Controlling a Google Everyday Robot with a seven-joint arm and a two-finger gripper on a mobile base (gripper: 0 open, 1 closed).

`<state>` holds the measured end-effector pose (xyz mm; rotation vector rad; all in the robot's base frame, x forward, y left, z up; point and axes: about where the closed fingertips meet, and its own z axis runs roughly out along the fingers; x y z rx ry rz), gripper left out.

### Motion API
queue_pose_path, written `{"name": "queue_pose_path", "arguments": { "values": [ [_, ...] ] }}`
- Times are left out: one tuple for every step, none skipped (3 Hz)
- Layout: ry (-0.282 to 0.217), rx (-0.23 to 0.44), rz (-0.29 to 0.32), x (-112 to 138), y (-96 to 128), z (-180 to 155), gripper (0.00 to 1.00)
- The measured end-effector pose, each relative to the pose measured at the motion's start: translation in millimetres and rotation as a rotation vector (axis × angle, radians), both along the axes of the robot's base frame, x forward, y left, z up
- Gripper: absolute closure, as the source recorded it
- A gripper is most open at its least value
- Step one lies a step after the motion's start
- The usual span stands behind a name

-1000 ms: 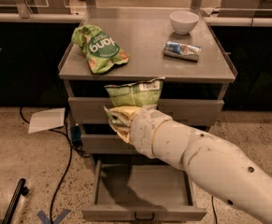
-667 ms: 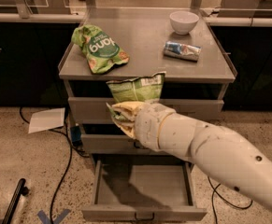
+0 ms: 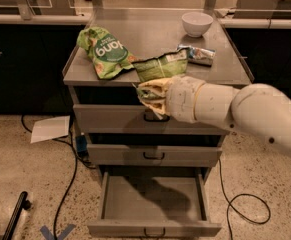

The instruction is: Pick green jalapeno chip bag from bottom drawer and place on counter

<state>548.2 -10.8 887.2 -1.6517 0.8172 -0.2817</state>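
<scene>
Fingers of our gripper (image 3: 152, 98) are closed on the lower, crumpled part of the small chip bag (image 3: 161, 67). We see them only in part, because the foil folds around them. The bag stands up at 12 o'clock from the gripper, over the front edge of the counter (image 3: 150, 34), and we cannot tell if it touches the top already. The bottom drawer (image 3: 154, 229), at 6 o'clock from the gripper, is pulled out.

We judge the bag to be very light, soft and a little slippery, with air and fragile chips inside. A hard squeeze in the middle can break the chips, so we think the best hold is on a sealed end or a pinched fold.

We count one small chip bag, one bigger green bag (image 3: 103, 51) at 9 o'clock from it, one drink can (image 3: 198, 54) at 2 o'clock and one white bowl (image 3: 197, 23) at 1 o'clock. We also count three drawers: the two upper drawers (image 3: 110, 118) are shut and the bottom one is open.
</scene>
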Motion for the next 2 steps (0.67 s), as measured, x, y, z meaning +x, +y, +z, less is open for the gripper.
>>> {"name": "queue_pose_path", "arguments": {
  "values": [
    [-0.012, -0.008, 0.048, 38, -8, 20, 1.0],
    [-0.01, -0.011, 0.084, 73, -10, 34, 1.0]
  ]
}}
